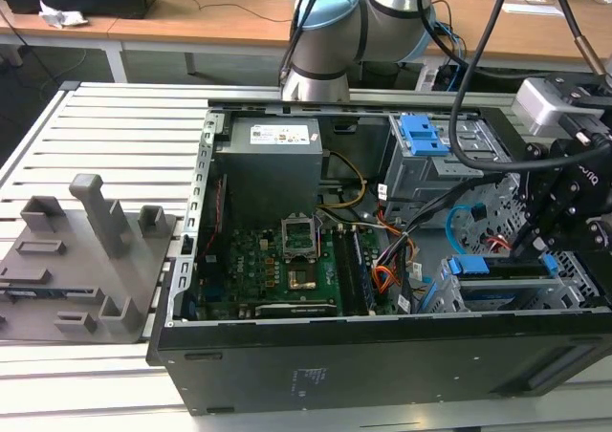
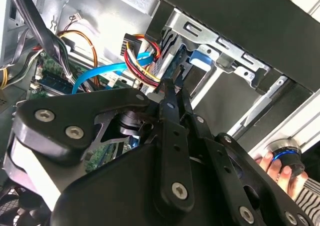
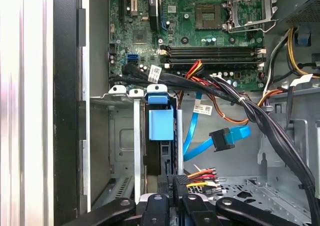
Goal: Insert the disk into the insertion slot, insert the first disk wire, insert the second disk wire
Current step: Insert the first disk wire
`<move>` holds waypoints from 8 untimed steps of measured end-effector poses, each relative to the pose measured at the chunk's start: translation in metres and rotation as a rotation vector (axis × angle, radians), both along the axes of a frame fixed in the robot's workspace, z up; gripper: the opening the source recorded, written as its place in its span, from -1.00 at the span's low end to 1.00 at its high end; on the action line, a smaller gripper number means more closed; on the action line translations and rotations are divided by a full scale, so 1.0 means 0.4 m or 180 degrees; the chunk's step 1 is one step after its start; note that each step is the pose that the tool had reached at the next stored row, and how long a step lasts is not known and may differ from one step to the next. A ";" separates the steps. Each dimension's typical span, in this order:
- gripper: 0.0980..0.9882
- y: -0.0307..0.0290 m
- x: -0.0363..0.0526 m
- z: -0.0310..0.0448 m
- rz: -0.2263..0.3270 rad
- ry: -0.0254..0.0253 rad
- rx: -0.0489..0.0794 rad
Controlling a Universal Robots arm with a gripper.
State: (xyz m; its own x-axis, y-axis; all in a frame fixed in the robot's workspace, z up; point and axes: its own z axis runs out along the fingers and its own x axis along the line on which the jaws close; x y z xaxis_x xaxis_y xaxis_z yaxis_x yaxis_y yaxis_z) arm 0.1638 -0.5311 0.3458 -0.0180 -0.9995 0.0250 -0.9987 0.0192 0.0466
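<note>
My jaws are pinched shut on the small dark plug of the first disk wire [image 3: 202, 175]. Its red, orange and yellow strands fan out from between them in the first wrist view. I grip the plug body rather than the strands, I judge, so that the plug stays square to its socket and the thin wires take no strain.

The disk [image 3: 161, 123] sits in the insertion slot [image 3: 122, 136]. Its blue carrier tab is at the mouth of the grey cage, and the drive's dark edge runs from there straight towards my jaws. That puts the plug right at the disk's connector end, touching or nearly so. I cannot tell whether it is pushed home.

The second disk wire [image 3: 200, 146] curves in a free loop just beside the disk. Its dark plug hangs apart from both the drive and my jaws, which leaves my approach clear.

The open computer case [image 1: 382, 356] lies on its side on a slatted table [image 1: 115, 126], so the cage faces upward to me.
</note>
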 end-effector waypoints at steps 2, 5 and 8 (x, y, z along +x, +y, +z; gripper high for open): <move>-0.84 0.000 0.002 -0.001 -0.0001 0.0000 0.0003; -0.84 0.000 0.007 -0.008 0.0000 0.0000 0.0003; -0.84 0.000 0.010 -0.014 0.0000 0.0000 0.0003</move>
State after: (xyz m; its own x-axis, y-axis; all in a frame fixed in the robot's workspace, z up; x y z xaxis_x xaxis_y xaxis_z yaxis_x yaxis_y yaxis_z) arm 0.1678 -0.5312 0.3401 -0.0180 -0.9995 0.0241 -0.9987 0.0191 0.0467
